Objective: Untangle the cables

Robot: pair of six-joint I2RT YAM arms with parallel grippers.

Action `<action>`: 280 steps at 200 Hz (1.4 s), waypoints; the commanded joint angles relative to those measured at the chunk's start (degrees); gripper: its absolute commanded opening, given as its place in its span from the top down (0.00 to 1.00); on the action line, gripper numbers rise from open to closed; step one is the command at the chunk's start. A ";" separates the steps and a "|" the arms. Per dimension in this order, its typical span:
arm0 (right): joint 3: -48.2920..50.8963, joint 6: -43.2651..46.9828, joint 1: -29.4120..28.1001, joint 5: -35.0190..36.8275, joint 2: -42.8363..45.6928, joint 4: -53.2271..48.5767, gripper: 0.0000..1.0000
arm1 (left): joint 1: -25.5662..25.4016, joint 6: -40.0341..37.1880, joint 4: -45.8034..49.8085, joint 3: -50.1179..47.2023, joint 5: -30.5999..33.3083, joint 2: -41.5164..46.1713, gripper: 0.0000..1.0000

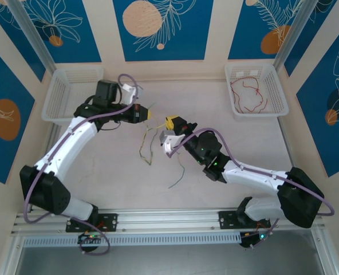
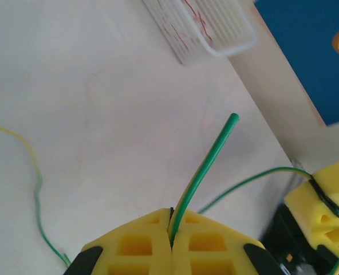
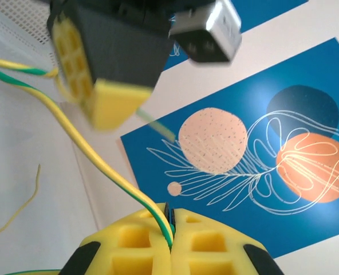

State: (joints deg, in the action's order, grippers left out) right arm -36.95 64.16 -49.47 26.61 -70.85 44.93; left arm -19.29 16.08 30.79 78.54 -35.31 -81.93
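Left fingers: The yellow, waffle-moulded foam pads (image 2: 138, 247) of the left gripper (image 2: 171, 232) are pressing flat against each other. They are pinching a thin green-and-yellow striped wire (image 2: 207, 163) in the seam between them.
Left wire end: A short, fairly straight stub is projecting past the pads and ending in a cut green tip clear of the table.
Right fingers: The matching yellow pads of the right gripper (image 3: 169, 222) are likewise clamping shut on a thin yellow-and-green wire (image 3: 101, 161).
Span: This wire is rising from the right pads toward the left gripper. Whether both grippers are holding the same strand cannot be told.
Reason for hold: Both grippers are hovering close together above mid-table. Two separate pinch points are probably giving the arms purchase to draw crossed strands apart.
Loose cables: A limp, squiggly cluster of pale yellow and green wires (image 1: 146, 146) is hanging or lying just below the grippers. One green strand (image 1: 178, 175) is lying apart, nearer the arm bases.
Sorted cable: A red, kinked wire (image 1: 247, 94) is lying inside the white perforated plastic basket (image 1: 279, 86) at the far right, apparently as the drop point for freed cables.
Second basket: A similar white mesh basket (image 1: 58, 94) is standing at the far left.
Surface: The pale, matt table (image 1: 101, 172) is giving the thin wires little to catch on.
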 commanded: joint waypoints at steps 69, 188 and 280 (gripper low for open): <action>0.48 -18.17 6.98 5.42 7.57 -10.16 1.00 | 5.97 5.35 -7.21 -7.87 18.09 13.02 1.00; -8.55 -62.87 36.08 4.63 13.96 -43.69 1.00 | 13.86 2.61 -3.36 -12.02 26.64 20.22 1.00; -19.32 -80.12 49.57 6.99 7.00 -64.55 1.00 | 18.68 3.59 -3.01 -16.09 27.43 21.97 1.00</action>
State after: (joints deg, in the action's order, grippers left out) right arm -52.10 -3.90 -13.04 11.25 -62.92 -8.12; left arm -9.82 20.71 23.31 63.64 -24.16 -63.05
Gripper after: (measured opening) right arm 0.043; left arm 0.047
